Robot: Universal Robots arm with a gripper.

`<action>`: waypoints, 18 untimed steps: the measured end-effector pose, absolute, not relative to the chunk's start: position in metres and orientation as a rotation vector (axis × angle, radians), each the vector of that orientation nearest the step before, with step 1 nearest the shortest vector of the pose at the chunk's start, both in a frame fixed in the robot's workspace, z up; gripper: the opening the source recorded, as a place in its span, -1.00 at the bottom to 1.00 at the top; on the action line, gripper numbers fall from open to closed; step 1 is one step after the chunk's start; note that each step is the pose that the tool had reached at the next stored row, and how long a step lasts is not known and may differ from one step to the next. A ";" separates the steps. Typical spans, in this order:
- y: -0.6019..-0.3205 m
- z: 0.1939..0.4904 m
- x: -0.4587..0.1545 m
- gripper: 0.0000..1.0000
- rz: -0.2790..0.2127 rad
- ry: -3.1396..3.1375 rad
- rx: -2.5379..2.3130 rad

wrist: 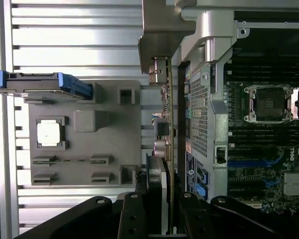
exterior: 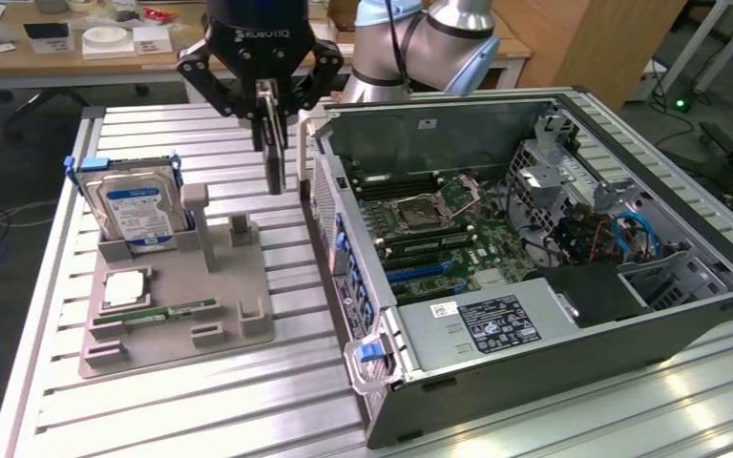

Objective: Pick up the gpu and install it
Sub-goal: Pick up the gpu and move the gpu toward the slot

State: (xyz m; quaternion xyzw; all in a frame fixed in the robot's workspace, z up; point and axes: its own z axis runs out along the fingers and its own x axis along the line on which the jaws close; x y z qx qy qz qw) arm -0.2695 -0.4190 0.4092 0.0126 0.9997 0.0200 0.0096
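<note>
One arm hangs over the slatted metal desk (exterior: 214,401), and its fingers (exterior: 297,95) pinch the gpu (exterior: 272,143) by the upper edge. The gpu is in the air and stands on its edge, long side level, and it touches nothing below. It is over the middle of the desk, between the grey holder (exterior: 176,286) and the open computer case (exterior: 533,239), just beside the case wall. In the wrist view the fingers (wrist: 132,219) close on both faces of the gpu (wrist: 164,124). On the holder stands a hard drive (exterior: 137,210), and a square processor (exterior: 125,286) and a memory stick (exterior: 163,313) lie there.
</note>
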 end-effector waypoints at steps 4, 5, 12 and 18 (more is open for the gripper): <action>-0.419 0.409 -0.262 -0.44 0.063 3.121 0.039; -0.419 0.409 -0.260 -0.44 0.063 3.121 0.039; -0.419 0.409 -0.250 -0.44 0.063 3.121 0.039; -0.419 0.408 -0.242 -0.44 0.063 3.121 0.039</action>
